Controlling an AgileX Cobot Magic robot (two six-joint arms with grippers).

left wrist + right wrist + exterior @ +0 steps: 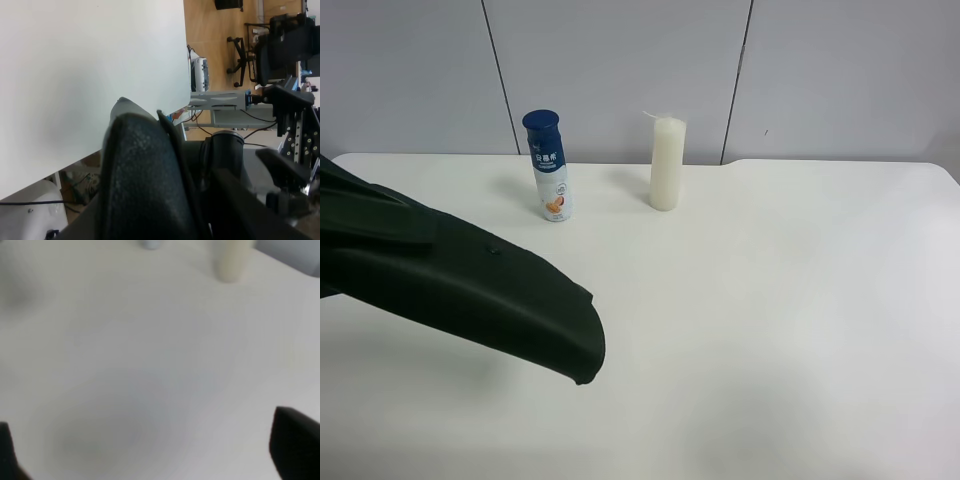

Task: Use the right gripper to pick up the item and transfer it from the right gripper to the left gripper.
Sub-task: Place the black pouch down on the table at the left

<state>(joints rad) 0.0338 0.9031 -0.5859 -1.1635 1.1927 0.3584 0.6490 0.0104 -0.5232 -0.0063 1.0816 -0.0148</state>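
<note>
Item [500,300] hangs above the table [770,300], seemingly pinched by my left jaws; right gripper [150,445] jaws gape empty. I'd hold the left grip firm and clear the right arm slowly.

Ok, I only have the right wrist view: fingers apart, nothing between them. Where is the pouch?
Observer: In the exterior high view the pouch reaches in from that view's left edge, apparently off the table.
Operator: Does the left gripper have it?
Observer: Cannot confirm. It fills the left wrist view close up, but I cannot make out fingers.
Operator: Anything touching it?
Observer: No. The bottle and candle stand upright behind it, apart.
</note>
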